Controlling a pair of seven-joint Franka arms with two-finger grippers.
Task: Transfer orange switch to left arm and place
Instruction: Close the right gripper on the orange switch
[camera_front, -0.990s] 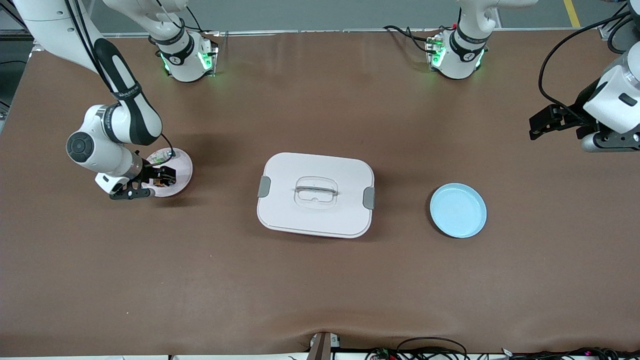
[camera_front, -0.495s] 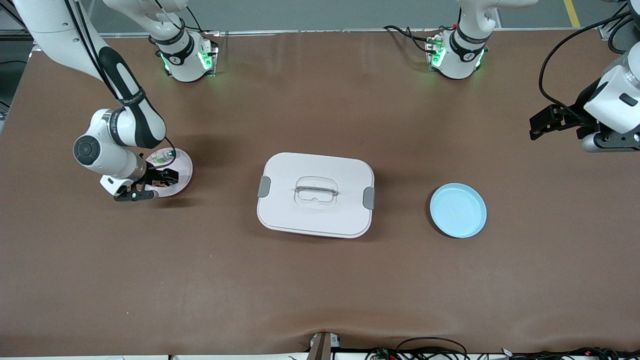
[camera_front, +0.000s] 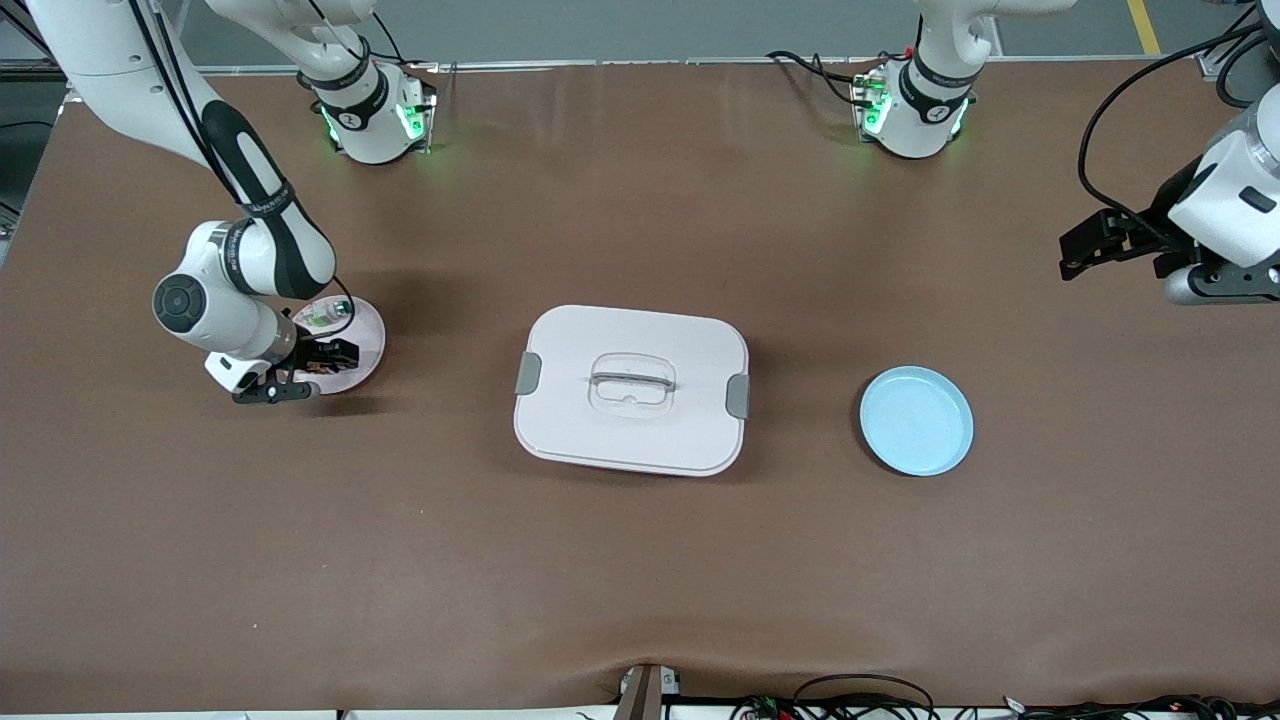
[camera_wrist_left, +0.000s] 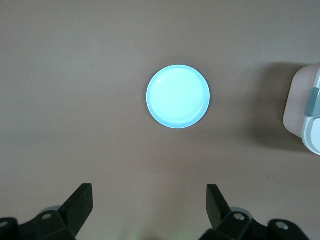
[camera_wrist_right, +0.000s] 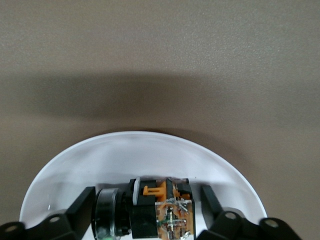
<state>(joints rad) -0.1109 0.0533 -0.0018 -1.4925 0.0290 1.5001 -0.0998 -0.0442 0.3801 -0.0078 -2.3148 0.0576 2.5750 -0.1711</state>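
The orange switch (camera_wrist_right: 155, 210) lies on its side on the pink plate (camera_wrist_right: 150, 150), a black body with an orange clip and brass bits. My right gripper (camera_wrist_right: 147, 200) is down on that plate (camera_front: 365, 335) with one finger on each side of the switch (camera_front: 316, 368). One finger touches its round cap and a narrow gap shows at the other end, so the jaws are open around it. My left gripper (camera_wrist_left: 148, 200) hangs open and empty above the table at the left arm's end (camera_front: 1075, 255). The box (camera_front: 630, 330) stands mid-table between the arms.
A blue plate (camera_front: 916, 420) lies empty between the box and the left arm's end, seen from above in the left wrist view (camera_wrist_left: 178, 96) with the box's edge (camera_wrist_left: 305, 115) beside it. A small green-capped part (camera_front: 318, 318) also sits on the pink plate.
The right arm's wrist has shifted slightly toward the pink plate, with its gripper settling low around the switch. The left arm has not moved.
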